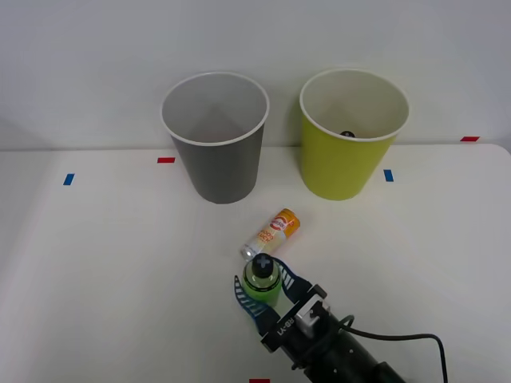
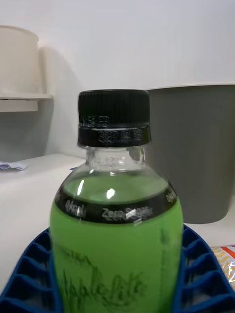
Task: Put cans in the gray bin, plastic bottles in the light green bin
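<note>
The green bottle (image 1: 261,278) is upright on the table (image 1: 120,263), between the right gripper's (image 1: 263,294) closing blue fingers (image 2: 201,266). The can (image 1: 271,232) lies just beyond it. Behind stand the gray bin (image 1: 215,136) and lime bin (image 1: 351,132); the front view shows a dark cap (image 1: 346,134) inside the latter.

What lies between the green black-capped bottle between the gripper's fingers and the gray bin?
In the front view, the orange-and-white drink can lies on its side between the green bottle and the gray bin.
</note>
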Available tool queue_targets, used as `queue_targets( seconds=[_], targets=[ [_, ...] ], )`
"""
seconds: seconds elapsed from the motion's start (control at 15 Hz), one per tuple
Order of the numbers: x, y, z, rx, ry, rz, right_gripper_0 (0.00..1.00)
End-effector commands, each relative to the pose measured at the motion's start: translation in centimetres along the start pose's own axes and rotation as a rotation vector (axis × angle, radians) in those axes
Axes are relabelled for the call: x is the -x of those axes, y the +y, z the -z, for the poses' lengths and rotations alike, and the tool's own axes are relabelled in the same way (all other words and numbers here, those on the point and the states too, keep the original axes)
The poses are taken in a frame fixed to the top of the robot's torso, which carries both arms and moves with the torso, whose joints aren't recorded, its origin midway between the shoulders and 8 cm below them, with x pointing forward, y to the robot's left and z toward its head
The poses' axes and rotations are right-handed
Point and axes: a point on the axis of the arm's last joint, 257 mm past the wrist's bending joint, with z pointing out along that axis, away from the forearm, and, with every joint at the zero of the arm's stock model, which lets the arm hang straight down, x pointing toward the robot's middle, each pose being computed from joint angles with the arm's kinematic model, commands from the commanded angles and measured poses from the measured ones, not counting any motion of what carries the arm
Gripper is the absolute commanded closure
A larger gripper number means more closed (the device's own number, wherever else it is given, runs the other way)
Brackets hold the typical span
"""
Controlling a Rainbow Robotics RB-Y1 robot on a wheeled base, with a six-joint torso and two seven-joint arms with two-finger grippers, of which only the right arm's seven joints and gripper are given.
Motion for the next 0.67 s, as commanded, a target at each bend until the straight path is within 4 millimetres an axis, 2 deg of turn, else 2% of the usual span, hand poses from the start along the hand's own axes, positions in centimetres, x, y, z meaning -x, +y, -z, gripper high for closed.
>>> queue_targets(
  seconds=[0.07,0.33,0.67],
  targets=[
    [0.0,0.1,0.0,-0.003,-0.002,-0.004,1.0],
    [0.7,-0.4,0.8,-0.031,-0.032,-0.013,1.0],
    [2.9,-1.2,3.2,-0.094,-0.068,-0.058,1.0]
  ],
)
